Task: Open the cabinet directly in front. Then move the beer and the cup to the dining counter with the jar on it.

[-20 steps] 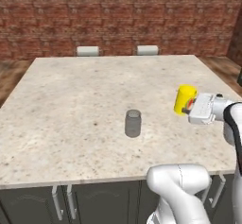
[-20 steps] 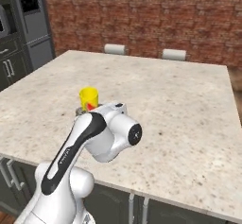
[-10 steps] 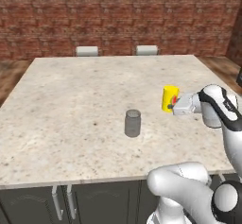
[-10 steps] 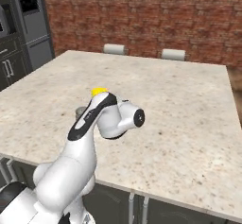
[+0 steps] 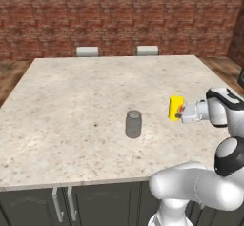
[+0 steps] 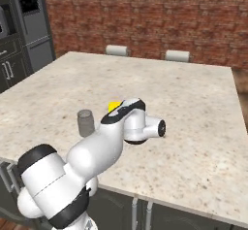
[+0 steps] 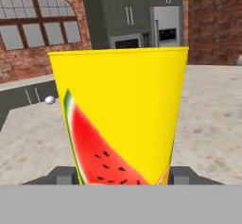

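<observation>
**Claw pinching the cup above the dining counter**

Gripper [image 5: 178,113] has its jaws closed on the cup [image 5: 175,108], one fingertip at each side near the base. Cup is upright, apparently just over the dining counter [image 5: 71,106], right of the jar [image 5: 133,124] and apart from it. Judged light, rigid, smooth-walled: may slip or tip. A low grip across the body suits it.
</observation>
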### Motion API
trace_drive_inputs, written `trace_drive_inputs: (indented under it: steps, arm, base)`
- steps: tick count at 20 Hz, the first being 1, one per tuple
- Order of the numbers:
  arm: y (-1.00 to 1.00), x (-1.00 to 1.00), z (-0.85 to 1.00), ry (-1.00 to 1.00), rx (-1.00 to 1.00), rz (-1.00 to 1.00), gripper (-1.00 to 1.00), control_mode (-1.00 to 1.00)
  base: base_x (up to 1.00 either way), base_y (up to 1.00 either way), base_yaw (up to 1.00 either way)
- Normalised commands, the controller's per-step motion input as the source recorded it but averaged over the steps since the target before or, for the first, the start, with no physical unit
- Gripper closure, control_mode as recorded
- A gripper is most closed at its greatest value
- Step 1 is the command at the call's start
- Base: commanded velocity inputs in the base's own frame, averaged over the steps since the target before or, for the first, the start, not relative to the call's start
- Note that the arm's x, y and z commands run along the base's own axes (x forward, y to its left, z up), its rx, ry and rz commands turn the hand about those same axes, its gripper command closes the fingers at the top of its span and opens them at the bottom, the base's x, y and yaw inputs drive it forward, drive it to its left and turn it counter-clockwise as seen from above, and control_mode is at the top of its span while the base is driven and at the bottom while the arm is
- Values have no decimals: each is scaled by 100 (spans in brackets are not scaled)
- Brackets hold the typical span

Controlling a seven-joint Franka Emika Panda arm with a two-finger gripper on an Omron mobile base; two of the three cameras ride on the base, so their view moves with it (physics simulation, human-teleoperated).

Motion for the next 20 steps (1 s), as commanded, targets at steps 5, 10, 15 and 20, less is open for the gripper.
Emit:
trace_drive_inputs:
  steps: [5,10,15,20]
  arm:
    - [-17,-5,-19,-2,4,1,100,-100]
    - [0,0,-43,-3,0,6,100,-100]
    - [26,0,-43,-14,0,8,100,-100]
    - [22,0,-38,-15,0,5,100,-100]
  base:
    - [0,0,0]
    - [0,0,0]
    - [0,0,0]
    - [0,0,0]
